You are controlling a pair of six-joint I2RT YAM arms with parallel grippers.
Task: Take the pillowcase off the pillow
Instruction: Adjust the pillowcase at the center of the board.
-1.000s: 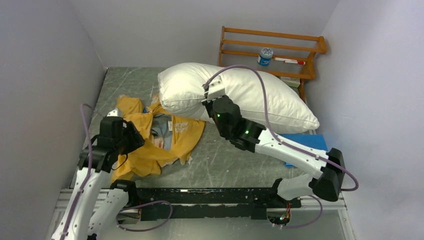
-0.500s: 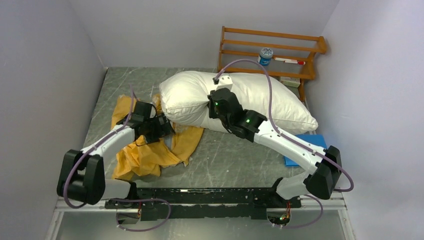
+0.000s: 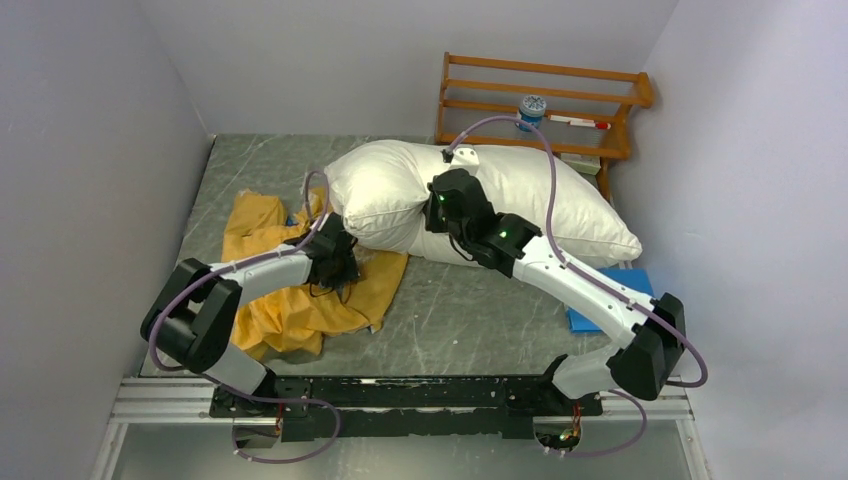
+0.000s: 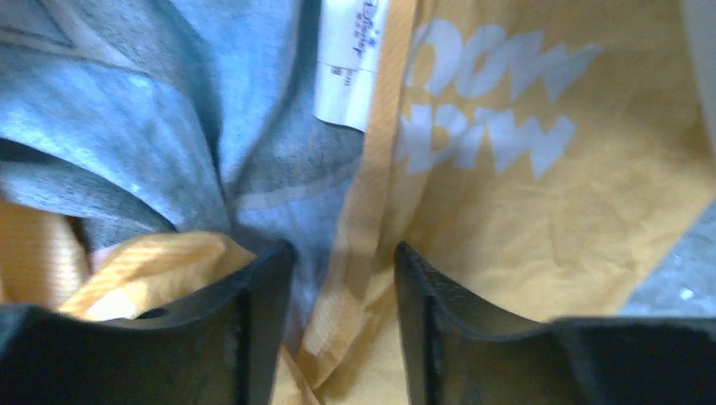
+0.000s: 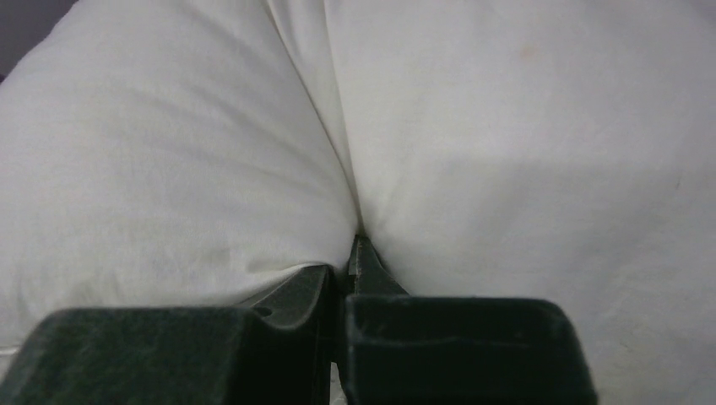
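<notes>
Right fingers [image 5: 297,291] pinched tight on a fold of the pillow [image 3: 570,205], which lies at the back of the surface [image 3: 450,315]. Left fingers [image 4: 426,329] apart, straddling a yellow hem of the pillowcase [image 3: 285,305], gripping nothing. Pillowcase crumpled at the pillow's left end, touching it. Best: close on hem, draw it leftward, hold pillow steady. Count: one pillow, one pillowcase.

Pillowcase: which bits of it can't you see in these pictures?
- Cartoon picture: in the left wrist view the pillowcase shows blurry blue folds and yellow cloth with large white letters; from above, yellow folds mostly cover it.
- Label: writing too small and blurred, left wrist view.
- Edge nearest the pillow: top view, hidden by the left tool and arm.
- Right tool tips: right wrist view, buried in a pillow crease.
</notes>
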